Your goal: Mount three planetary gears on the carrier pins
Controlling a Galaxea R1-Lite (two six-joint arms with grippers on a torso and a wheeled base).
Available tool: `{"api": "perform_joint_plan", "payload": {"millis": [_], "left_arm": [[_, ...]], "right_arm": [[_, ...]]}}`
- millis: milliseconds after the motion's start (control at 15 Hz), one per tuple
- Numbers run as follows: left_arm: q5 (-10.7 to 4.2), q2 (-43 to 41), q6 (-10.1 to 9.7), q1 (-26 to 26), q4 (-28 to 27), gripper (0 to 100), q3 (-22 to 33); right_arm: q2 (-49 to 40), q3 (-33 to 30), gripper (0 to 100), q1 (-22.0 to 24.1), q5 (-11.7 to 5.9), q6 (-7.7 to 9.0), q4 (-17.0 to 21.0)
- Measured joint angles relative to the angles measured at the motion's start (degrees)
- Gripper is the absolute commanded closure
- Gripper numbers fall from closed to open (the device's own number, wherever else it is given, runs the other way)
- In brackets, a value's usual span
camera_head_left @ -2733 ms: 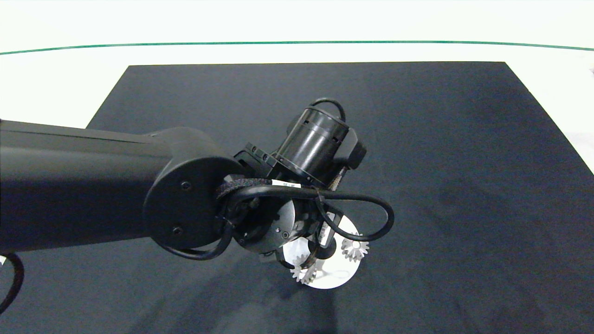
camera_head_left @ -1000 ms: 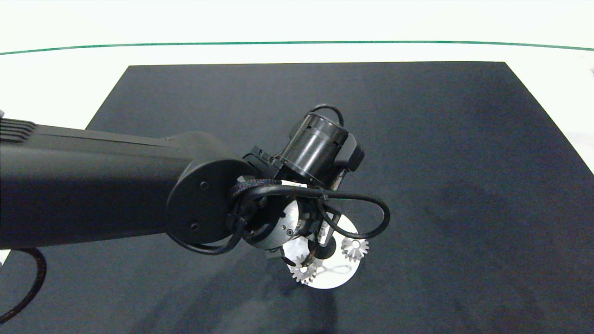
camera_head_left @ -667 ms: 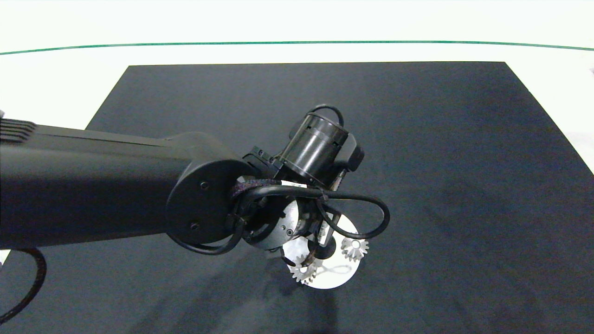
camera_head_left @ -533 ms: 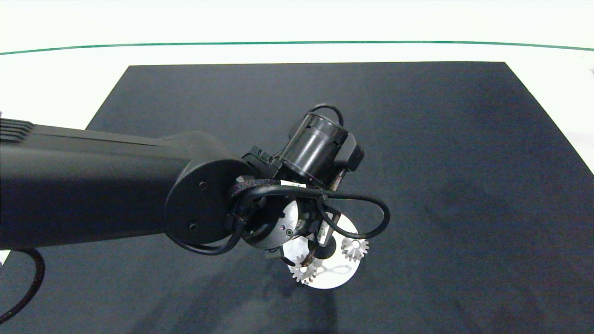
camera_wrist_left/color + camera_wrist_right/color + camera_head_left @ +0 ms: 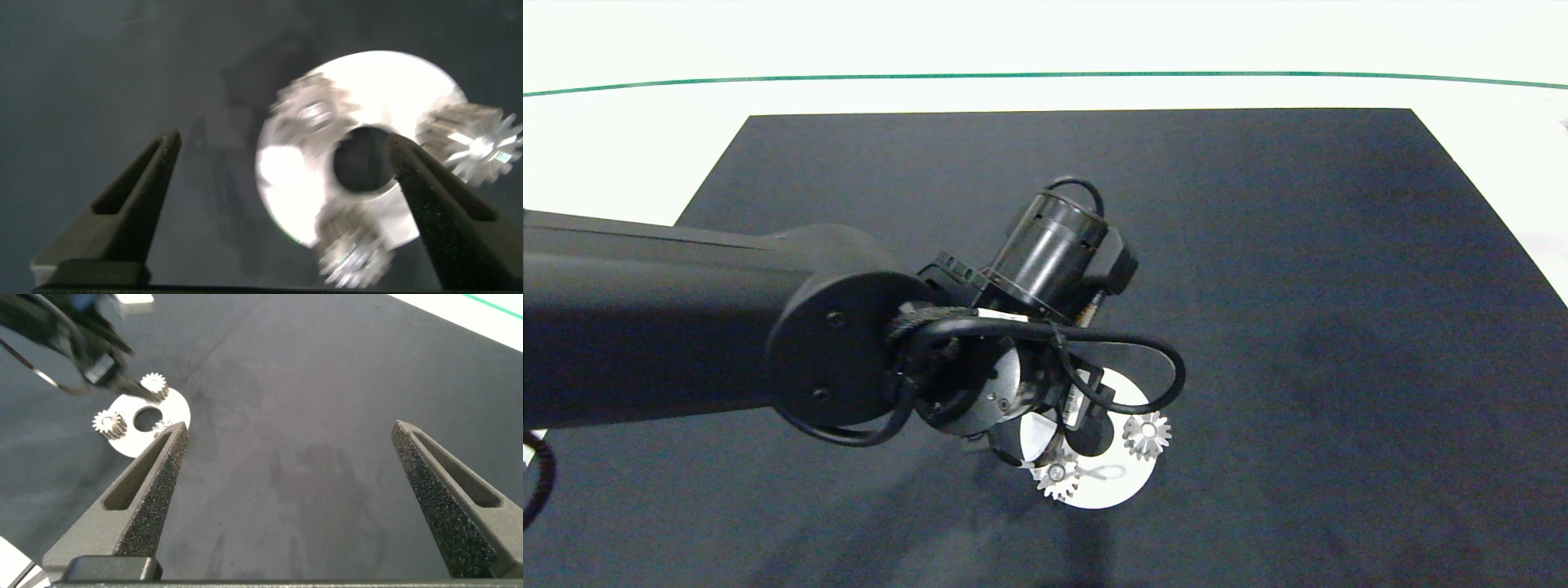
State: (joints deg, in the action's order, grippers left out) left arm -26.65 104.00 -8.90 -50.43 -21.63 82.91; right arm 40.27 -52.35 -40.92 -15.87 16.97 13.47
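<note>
Your left hand point(image 5: 286, 192) hangs over the white disc point(image 5: 286, 184) with its fingers spread wide and nothing between them. The disc lies flat on the black mat point(image 5: 1258, 245) that covers the tabletop, and all three planetary gears point(image 5: 313, 106) sit on it, spaced around its big centre hole point(image 5: 365, 159). In the left wrist view one gear overhangs the disc's rim, another sits closer in, and the third is blurred. The carrier pins are hidden under the gears, so you cannot tell from here whether each one is pushed fully home.

Your right hand point(image 5: 290, 490) is well away from the disc, also spread wide and empty, looking across the mat at the disc point(image 5: 176, 412) and the gears point(image 5: 153, 382).

If you need to reseat a gear, expect it to be small, rigid metal, heavy for its size and slick on its flat faces. Pinch it across the toothed rim, where the teeth give the fingers purchase, and keep it level; a tilted bore will probably bind on its pin. The disc looks light and may slide on the mat if you push sideways, so press straight down.
</note>
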Motion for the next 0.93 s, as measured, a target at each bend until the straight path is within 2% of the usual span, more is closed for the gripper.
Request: {"api": "perform_joint_plan", "payload": {"millis": [200,333,600,733,933], "left_arm": [[-1.68,-13.4,0.37,3.9,0.4,0,-7.3],[-2.32,-24.4,1.93,8.0,0.5,0,-12.7],[-3.04,-47.1,5.62,16.8,0.6,0,-25.3],[-3.12,-56.9,7.0,21.3,0.5,0,-30.0],[-3.15,-69.5,8.68,26.8,0.4,0,-33.9]], "right_arm": [[-0.4,0.3,0,2.1,-0.33,-0.07,0.2],[-1.0,0.3,0,6.9,-0.5,0.11,0.2],[-3.4,1.4,0,22.1,-2.71,3.4,0.3],[-5.3,3.6,0,29.7,-3.12,3.82,0.2],[-10.1,8.1,0,39.6,-2.86,3.56,0.1]]}}
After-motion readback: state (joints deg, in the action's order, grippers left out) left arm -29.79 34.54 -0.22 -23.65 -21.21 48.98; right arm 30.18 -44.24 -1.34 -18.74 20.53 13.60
